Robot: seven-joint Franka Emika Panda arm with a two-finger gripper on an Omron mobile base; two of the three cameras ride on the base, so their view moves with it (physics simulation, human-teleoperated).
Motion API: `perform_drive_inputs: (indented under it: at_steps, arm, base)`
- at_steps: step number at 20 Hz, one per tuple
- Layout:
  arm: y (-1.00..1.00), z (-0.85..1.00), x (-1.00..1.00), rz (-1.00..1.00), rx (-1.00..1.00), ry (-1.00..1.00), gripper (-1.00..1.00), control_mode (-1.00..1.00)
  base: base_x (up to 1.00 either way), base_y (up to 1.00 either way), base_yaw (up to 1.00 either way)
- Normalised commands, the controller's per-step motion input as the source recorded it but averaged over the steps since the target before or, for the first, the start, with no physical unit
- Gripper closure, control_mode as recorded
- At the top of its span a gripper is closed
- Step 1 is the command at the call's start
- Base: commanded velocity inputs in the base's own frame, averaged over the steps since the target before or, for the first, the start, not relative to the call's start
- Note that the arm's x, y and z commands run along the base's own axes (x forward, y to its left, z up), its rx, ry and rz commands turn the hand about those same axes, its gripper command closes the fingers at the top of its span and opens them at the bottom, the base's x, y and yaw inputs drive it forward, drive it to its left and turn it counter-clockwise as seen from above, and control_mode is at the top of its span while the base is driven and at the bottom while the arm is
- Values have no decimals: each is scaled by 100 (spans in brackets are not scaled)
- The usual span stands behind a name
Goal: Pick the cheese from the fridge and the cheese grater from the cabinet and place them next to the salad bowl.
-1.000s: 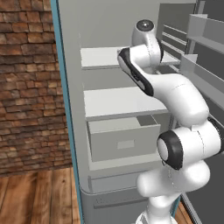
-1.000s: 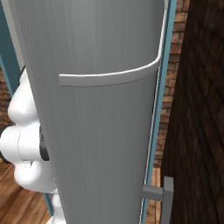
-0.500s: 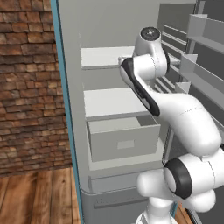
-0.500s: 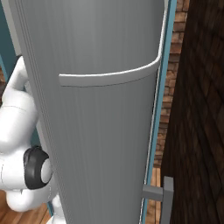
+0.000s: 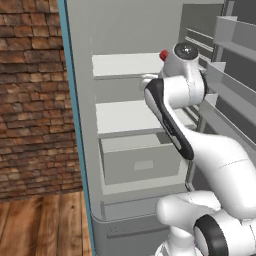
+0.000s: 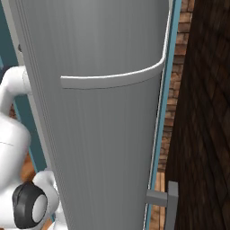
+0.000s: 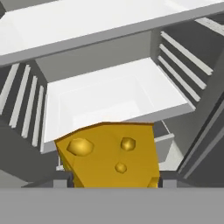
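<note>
I've got the cheese [image 7: 109, 155] pinched between the gripper's [image 7: 114, 180] fingers — it's held up inside the open fridge [image 5: 75, 150], above the white shelves [image 7: 113, 98], little red ball [image 5: 163, 54] up top.

The left base view looks forward from behind the arm into the open fridge [image 5: 125, 115]. The right base view faces its grey door [image 6: 103, 112] very close (both share that fridge). The hand view peers close over the cheese [image 7: 111, 155] toward white shelves [image 7: 118, 94].

the fridge [image 5: 125, 30] has white shelves [image 5: 125, 115]; a small red ball [image 5: 163, 54] sits on the upper one, at about one o'clock.
</note>
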Motion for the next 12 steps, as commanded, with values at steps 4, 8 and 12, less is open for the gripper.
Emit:
perform_drive_inputs:
  at_steps: [4, 8, 12]
  arm:
    - [10, -28, -44, 3, 3, 1, 100, -100]
    - [6, -37, -34, 2, 0, 3, 100, -100]
    - [11, -43, -29, 0, 0, 2, 100, -100]
  base:
    - [0, 0, 0]
    - [0, 0, 0]
    - [0, 0, 0]
